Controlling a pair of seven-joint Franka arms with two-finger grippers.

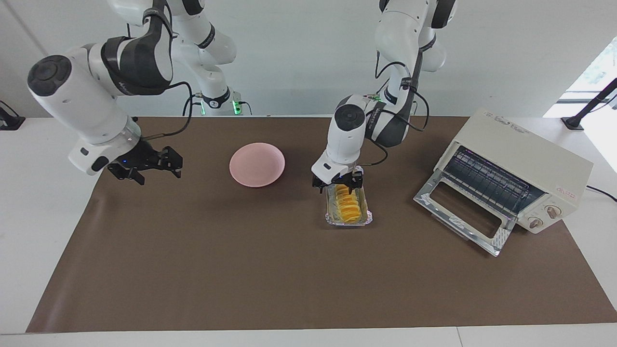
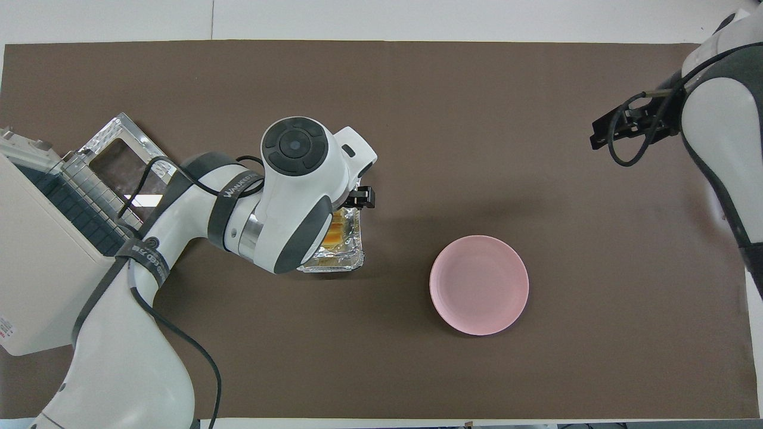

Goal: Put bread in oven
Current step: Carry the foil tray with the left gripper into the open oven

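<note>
The golden ridged bread [image 1: 348,206] lies in a crinkled foil tray [image 1: 351,222] at the middle of the brown mat. My left gripper [image 1: 339,184] hangs open, low over the tray's middle, with a finger on each side of the loaf's middle. From above, the left hand hides most of the bread [image 2: 335,230]; one fingertip [image 2: 362,199] pokes out. The cream oven [image 1: 528,161] stands at the left arm's end, its glass door [image 1: 462,212] dropped open and its rack bare. My right gripper [image 1: 149,168] hovers open and empty above the mat's edge at the right arm's end.
A round pink plate [image 1: 257,164] sits empty on the mat beside the tray, toward the right arm's end. The oven's open door [image 2: 134,173] juts out over the mat toward the tray [image 2: 341,262]. A black cable trails from the left wrist.
</note>
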